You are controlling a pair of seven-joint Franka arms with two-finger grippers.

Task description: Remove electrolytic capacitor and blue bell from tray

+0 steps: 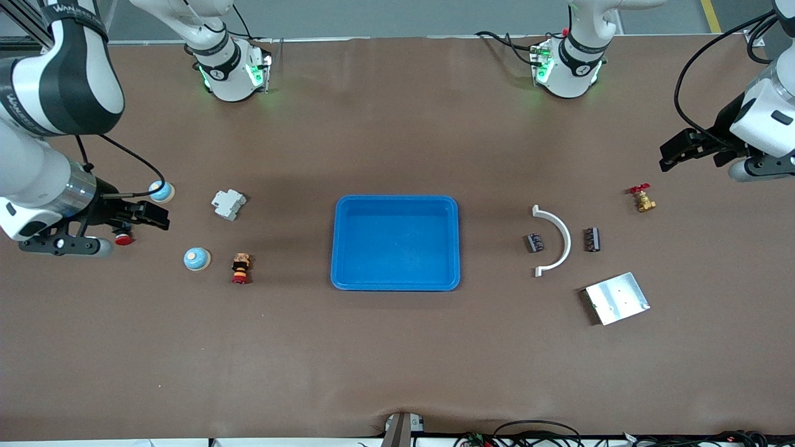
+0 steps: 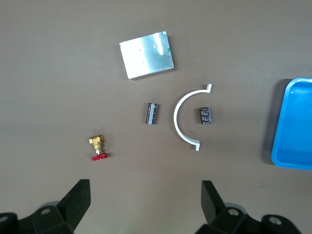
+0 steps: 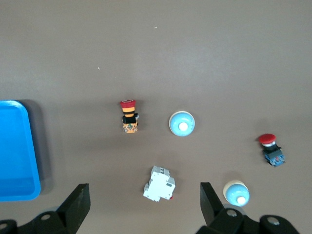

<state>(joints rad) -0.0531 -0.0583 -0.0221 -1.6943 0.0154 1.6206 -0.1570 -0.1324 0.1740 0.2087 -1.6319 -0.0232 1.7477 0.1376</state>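
Two dark capacitors (image 1: 535, 242) (image 1: 592, 239) lie toward the left arm's end of the table, one on each side of a white curved piece (image 1: 561, 238). The left wrist view shows the same capacitors (image 2: 153, 113) (image 2: 205, 116). Two blue-and-white bells (image 1: 197, 259) (image 1: 161, 191) sit toward the right arm's end, and both bells (image 3: 182, 124) (image 3: 236, 193) show in the right wrist view. My left gripper (image 1: 669, 159) (image 2: 145, 195) hangs open and empty over bare table near a brass valve. My right gripper (image 1: 155, 215) (image 3: 145, 195) hangs open and empty, over the table beside the farther bell.
A blue tray (image 1: 395, 200) (image 2: 279, 122) (image 3: 30, 146) stands mid-table. Near the capacitors lie a metal plate (image 1: 616, 298) (image 2: 147, 54) and the red-handled valve (image 1: 642, 198) (image 2: 98, 146). Near the bells are a white breaker (image 1: 228, 203) (image 3: 159, 184), a striped stop button (image 1: 240, 267) and a red push button (image 1: 123, 238).
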